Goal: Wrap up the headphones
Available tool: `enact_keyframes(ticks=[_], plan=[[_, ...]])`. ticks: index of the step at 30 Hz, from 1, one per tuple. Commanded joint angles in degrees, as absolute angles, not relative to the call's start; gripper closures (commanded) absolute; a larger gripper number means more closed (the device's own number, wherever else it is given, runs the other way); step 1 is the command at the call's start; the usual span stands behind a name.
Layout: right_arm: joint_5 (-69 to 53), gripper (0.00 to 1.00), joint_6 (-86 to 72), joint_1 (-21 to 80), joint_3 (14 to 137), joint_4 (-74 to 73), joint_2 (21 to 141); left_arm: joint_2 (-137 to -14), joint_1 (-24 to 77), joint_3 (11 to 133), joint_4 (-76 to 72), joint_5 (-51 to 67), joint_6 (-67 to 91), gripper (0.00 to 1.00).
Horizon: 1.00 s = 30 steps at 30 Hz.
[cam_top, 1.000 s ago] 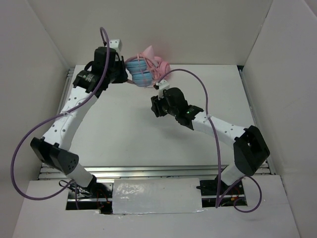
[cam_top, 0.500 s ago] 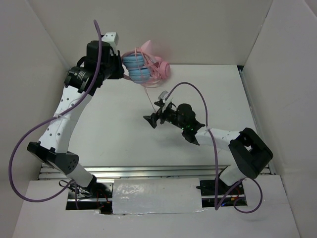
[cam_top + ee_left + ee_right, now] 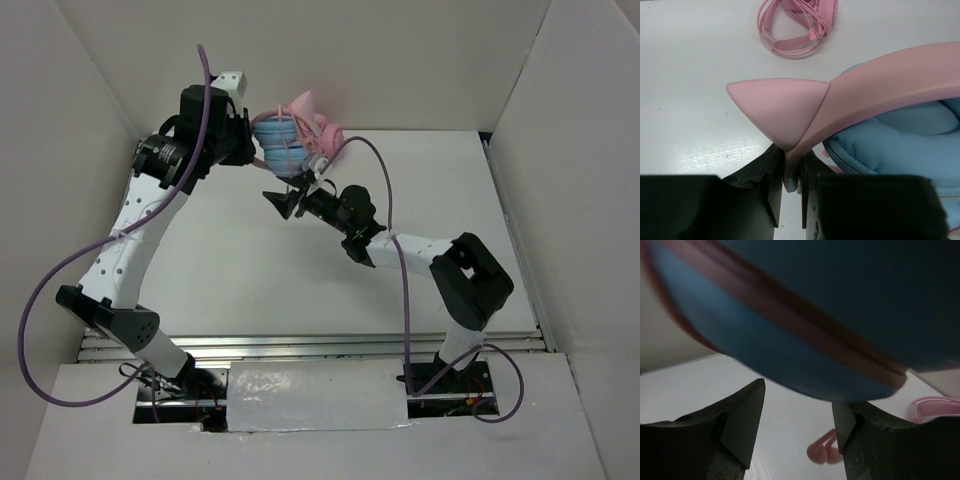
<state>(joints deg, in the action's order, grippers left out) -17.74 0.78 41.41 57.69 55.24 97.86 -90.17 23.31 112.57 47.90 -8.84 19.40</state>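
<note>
The headphones (image 3: pixel 280 143) hang above the back of the table, their light blue ear cups stacked together. My left gripper (image 3: pixel 245 145) is shut on the pink headband (image 3: pixel 875 85), right under a cat ear (image 3: pixel 780 112), with a blue ear cup (image 3: pixel 900 135) beside it. The thin pink cable (image 3: pixel 790 305) crosses the blue cup that fills the right wrist view. My right gripper (image 3: pixel 281 203) sits just below the cups, open. A small loop of pink cable (image 3: pixel 822 452) hangs between its fingers, close to the right one; whether it touches is unclear.
All-pink headphones (image 3: pixel 328 135) with a coiled pink cable (image 3: pixel 792 35) lie on the table at the back wall, just behind the held pair. White walls close in the table at the left, right and back.
My right gripper swung from mid-table up and left to just beneath the ear cups. The left arm shifted the headphones slightly while keeping its grip.
</note>
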Motion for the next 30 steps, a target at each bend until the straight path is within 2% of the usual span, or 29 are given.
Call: enact_keyframes(ticks=[1, 2, 4, 5, 6, 8, 11, 22, 26, 27, 29, 30], plan=[[-14.86, 0.36, 0.44, 41.31, 61.78, 60.29, 101.85, -88.85, 23.64, 119.08, 45.00, -8.52, 19.16, 1.00], [-14.59, 0.36, 0.61, 41.31, 63.27, 60.03, 102.47, -89.03, 23.56, 119.53, 45.44, -8.87, 18.73, 1.00], [-14.33, 0.45, 1.05, 41.05, 64.68, 58.37, 103.27, -89.03, 23.55, 120.06, 46.32, -10.19, 18.63, 1.00], [-14.41, 0.52, 0.97, 40.78, 64.95, 56.62, 103.18, -88.86, 23.55, 119.97, 46.32, -10.37, 18.55, 1.00], [-14.94, 0.65, 1.05, 40.69, 64.52, 56.17, 102.66, -88.60, 23.55, 119.54, 45.97, -10.63, 18.54, 1.00], [-14.94, 0.83, 1.05, 40.69, 61.27, 57.47, 101.78, -87.98, 23.55, 119.01, 45.18, -10.46, 18.37, 1.00], [-13.28, 1.00, 0.88, 40.78, 55.65, 63.08, 99.59, -87.80, 23.56, 118.56, 44.91, -9.93, 18.46, 1.00], [-6.33, 1.00, 0.09, 37.71, 41.93, 66.27, 88.16, -85.52, 23.03, 113.56, 43.42, -12.30, 18.63, 1.00], [-18.06, 1.00, 2.37, 37.00, 39.12, 59.28, 82.10, -85.08, 22.68, 111.01, 42.10, -12.39, 18.98, 1.00], [-20.72, 0.89, 3.77, 37.00, 38.94, 57.59, 80.18, -85.34, 22.59, 111.18, 42.10, -12.04, 18.98, 1.00], [-23.63, 0.52, 4.48, 37.09, 38.76, 54.59, 78.67, -86.04, 22.59, 112.06, 42.36, -11.69, 18.90, 1.00], [-25.82, 0.09, 5.70, 37.09, 38.85, 53.28, 77.97, -86.39, 22.50, 112.41, 42.80, -11.52, 19.07, 1.00]])
